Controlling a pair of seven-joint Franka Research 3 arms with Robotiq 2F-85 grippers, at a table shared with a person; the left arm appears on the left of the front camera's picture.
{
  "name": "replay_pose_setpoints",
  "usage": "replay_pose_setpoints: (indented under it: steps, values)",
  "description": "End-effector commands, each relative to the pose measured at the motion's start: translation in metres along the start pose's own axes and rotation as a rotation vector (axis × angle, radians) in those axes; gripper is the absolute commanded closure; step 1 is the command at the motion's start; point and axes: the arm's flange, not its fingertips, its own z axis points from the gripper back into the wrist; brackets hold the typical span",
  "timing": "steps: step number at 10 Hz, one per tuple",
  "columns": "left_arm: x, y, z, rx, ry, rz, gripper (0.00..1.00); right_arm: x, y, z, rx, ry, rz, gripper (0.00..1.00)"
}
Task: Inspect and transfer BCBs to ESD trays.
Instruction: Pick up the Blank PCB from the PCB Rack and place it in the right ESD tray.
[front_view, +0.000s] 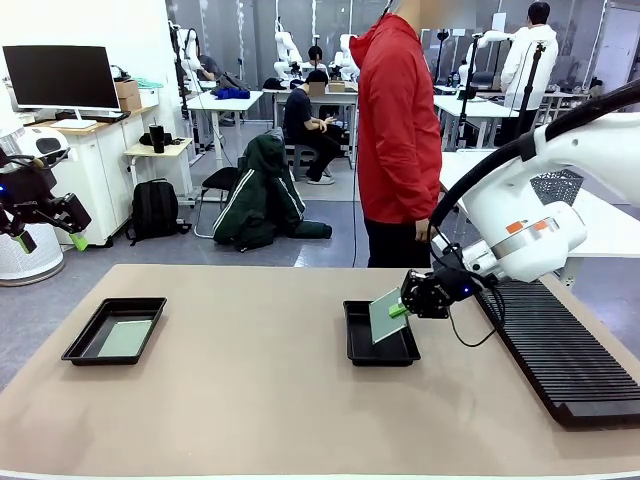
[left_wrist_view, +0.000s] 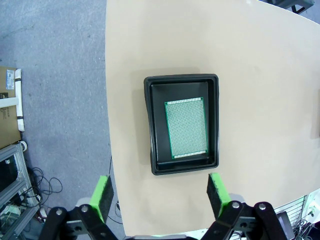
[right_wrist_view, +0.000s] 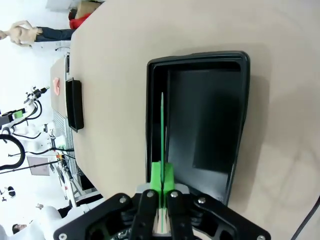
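A black ESD tray (front_view: 380, 348) lies at the table's middle right, its floor bare (right_wrist_view: 210, 125). Over its near-right rim my right gripper (front_view: 400, 309) is shut on a green BCB (front_view: 384, 315), held tilted; in the right wrist view the board (right_wrist_view: 162, 135) shows edge-on between the pads. A second ESD tray (front_view: 80, 345) at the left holds a BCB (front_view: 126, 338) lying flat, and the same tray (left_wrist_view: 150, 125) and board (left_wrist_view: 186, 128) appear in the left wrist view. My left gripper (front_view: 52, 238) hangs high off the table's left edge, fingers (left_wrist_view: 102, 195) spread open with nothing between them.
A long black ribbed rack (front_view: 560, 350) runs along the table's right side. A person in a red jacket (front_view: 398, 130) stands at the far edge behind the middle tray. A grey mesh basket (front_view: 556, 185) sits behind my right arm.
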Motion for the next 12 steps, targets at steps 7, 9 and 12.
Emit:
replay_pose_setpoints:
  steps: [7, 9, 12]
  values:
    - [-0.001, 0.001, -0.001, 0.001, -0.002, 0.002, 0.00, 0.001, -0.016, -0.042, 0.054, 0.037, -0.027, 0.98]
    - [-0.001, 0.001, -0.001, 0.001, -0.002, 0.002, 0.00, -0.001, -0.020, -0.047, 0.067, 0.045, -0.033, 0.98]
    - [-0.001, 0.001, -0.001, 0.001, -0.002, 0.002, 0.00, -0.001, -0.022, -0.051, 0.064, 0.042, -0.039, 0.98]
